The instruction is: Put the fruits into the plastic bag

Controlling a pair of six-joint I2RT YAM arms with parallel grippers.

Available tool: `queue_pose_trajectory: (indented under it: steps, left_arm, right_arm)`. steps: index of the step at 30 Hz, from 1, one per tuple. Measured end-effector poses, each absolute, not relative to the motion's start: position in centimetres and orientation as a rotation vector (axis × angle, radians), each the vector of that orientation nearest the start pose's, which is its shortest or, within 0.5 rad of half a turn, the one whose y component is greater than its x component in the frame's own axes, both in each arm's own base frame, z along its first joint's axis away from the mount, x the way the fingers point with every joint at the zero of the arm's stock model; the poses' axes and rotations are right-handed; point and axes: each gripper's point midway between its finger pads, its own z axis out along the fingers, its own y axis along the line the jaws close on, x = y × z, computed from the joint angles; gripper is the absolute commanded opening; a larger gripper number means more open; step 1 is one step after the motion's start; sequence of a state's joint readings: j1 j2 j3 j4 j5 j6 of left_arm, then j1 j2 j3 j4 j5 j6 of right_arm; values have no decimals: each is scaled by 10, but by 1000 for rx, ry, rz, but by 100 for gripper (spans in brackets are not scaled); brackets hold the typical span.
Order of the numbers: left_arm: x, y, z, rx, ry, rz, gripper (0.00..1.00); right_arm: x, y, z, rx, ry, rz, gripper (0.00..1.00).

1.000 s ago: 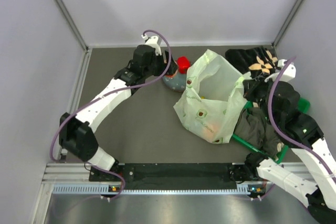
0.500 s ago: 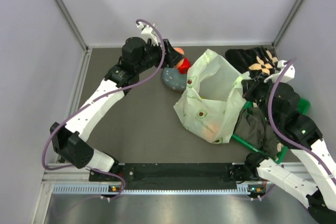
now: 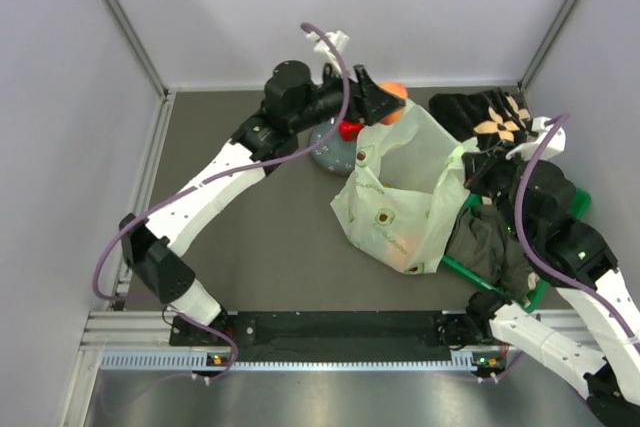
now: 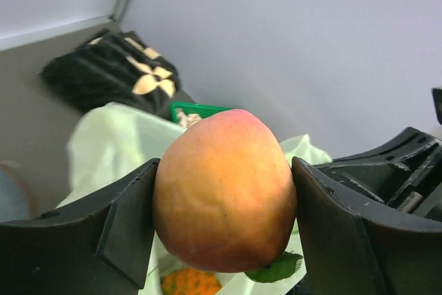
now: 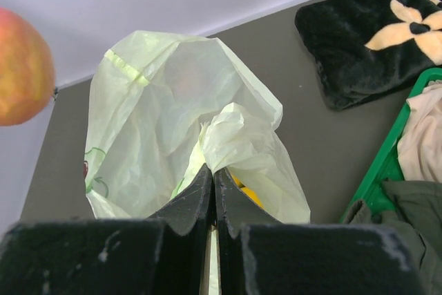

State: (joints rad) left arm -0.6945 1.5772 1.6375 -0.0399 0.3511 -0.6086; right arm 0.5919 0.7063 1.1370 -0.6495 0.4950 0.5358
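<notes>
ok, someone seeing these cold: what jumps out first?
The mango clamped in the left gripper, raised at the far edge of the plastic bag. Next, the right gripper, pinched shut on the bag's right-side rim and lifting its mouth open. Dark clothes lie just beyond the bag.

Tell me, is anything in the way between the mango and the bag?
Nothing visible. The left gripper holds the mango at the far rim of the bag, and the right gripper pinches the bag's edge, with its mouth open.
</notes>
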Motion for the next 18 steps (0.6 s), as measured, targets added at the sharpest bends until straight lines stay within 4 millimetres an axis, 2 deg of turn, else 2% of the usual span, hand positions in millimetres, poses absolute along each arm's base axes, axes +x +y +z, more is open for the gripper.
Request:
queue_pose_trajectory:
  steps: [2,4,6,9,14,18]
  left_arm:
    - [318,-403,422,429,1652,-1299,57]
    - [312,-428,413,488,1657,-1313,57]
    - [309,-448,397,538,1683,-1312,57]
    - [308,-470,358,603,1773,-1271,57]
    - [319,-468,289,646,1959,-1110,57]
    - [320,-463,257,695,2040,-987,57]
  right_arm:
    - [236,81,355,305,1751,376,0]
    - [236,81,355,305,1750,376,0]
    - [235,79,356,308,1746,375,0]
    - [233,76,358,316,1735,374,0]
    - [230,73,361,330,1721,380,0]
    - [230,73,359,332,1724,379,0]
